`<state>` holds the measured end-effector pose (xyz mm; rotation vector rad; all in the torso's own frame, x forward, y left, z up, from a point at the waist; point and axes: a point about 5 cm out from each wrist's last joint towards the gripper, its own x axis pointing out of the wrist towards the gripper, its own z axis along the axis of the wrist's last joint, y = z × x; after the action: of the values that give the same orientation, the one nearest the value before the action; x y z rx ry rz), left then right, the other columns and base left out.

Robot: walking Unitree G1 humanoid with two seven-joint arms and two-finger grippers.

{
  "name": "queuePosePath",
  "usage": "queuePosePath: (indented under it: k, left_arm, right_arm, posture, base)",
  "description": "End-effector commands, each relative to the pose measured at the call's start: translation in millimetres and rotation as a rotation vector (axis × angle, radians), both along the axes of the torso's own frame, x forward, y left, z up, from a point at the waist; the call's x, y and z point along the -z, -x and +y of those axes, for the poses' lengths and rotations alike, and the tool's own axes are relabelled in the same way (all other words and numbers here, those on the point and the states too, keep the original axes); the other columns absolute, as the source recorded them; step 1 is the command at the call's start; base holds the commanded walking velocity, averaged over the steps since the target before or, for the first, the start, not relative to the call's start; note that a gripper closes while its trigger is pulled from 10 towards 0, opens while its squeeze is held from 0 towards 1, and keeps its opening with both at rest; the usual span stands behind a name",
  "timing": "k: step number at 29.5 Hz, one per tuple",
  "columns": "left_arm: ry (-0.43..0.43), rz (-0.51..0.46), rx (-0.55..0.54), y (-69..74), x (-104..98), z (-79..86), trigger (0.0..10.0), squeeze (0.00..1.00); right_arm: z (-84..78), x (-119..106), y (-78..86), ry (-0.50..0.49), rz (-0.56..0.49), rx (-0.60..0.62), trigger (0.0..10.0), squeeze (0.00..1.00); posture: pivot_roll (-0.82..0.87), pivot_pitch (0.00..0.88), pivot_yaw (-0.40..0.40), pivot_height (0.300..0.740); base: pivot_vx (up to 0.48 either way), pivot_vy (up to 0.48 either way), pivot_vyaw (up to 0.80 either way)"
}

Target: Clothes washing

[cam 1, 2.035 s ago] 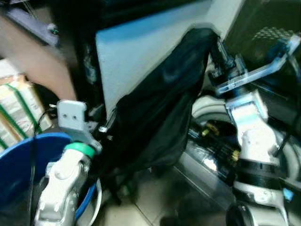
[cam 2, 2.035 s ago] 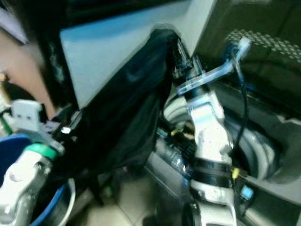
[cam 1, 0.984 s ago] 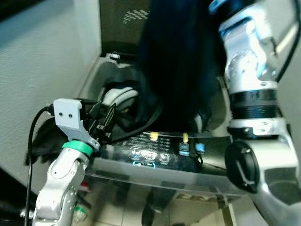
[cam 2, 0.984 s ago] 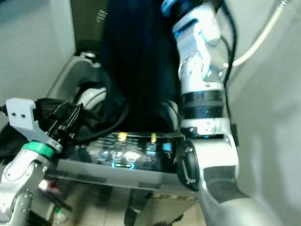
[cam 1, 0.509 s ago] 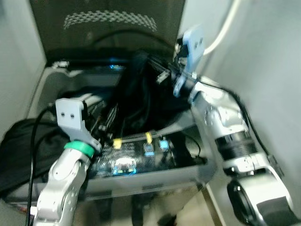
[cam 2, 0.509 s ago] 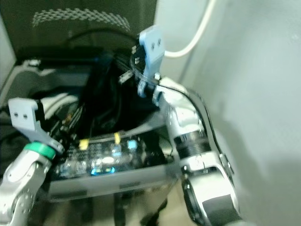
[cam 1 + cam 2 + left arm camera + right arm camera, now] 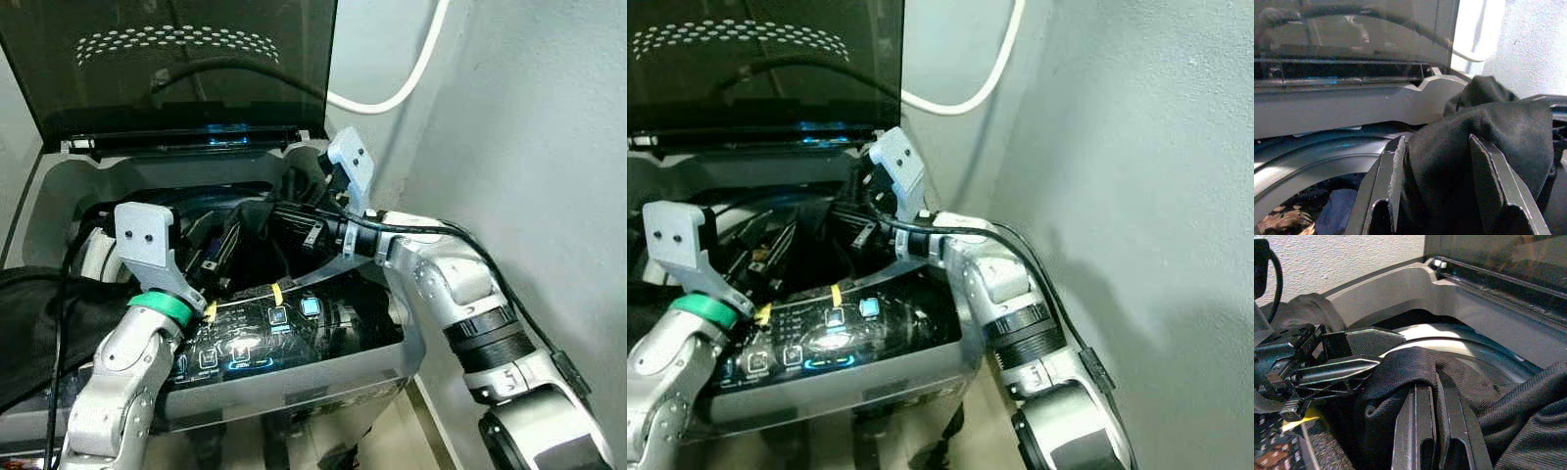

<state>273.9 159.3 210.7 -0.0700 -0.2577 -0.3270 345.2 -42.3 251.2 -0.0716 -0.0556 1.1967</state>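
A top-loading washing machine [image 7: 294, 377] stands with its dark lid [image 7: 176, 69] raised. Both hands are over the open drum, and a black garment [image 7: 1484, 132] lies across the opening between them. The left hand [image 7: 1442, 169] has its fingers [image 7: 1393, 176] apart, with the cloth between them. The right hand [image 7: 1436, 404] has its fingers nearly together and pinches a fold of the same garment. More black cloth [image 7: 39, 313] hangs over the left edge of the machine. A white hose [image 7: 402, 83] runs along the far wall.
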Motion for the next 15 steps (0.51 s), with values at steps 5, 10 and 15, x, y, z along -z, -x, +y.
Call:
queuePosePath:
  k: [5,10,15]
  left_arm:
    - [-0.047,0.006,-0.006,0.0,-3,5.1,10.0,0.00]
    - [-0.036,-0.018,0.044,1.7,-8,-6.4,10.0,0.00]
    - [-0.035,-0.024,0.143,11.4,-8,-22.8,10.0,0.00]
  right_arm:
    - [27.2,-69,-17.1,-0.105,-0.275,0.078,10.0,0.00]
    - [-29.8,-178,-37.5,-0.615,-0.417,0.591,10.0,0.00]
    - [-69.0,-209,-36.0,-0.661,-0.509,0.786,10.0,0.00]
  posture:
    - [0.14,0.015,-0.018,0.740]
    - [0.16,0.022,-0.031,0.740]
    - [0.16,0.022,-0.031,0.740]
  base:
    - [0.000,0.000,0.00]
    - [0.000,0.000,0.00]
    - [0.000,0.000,0.00]
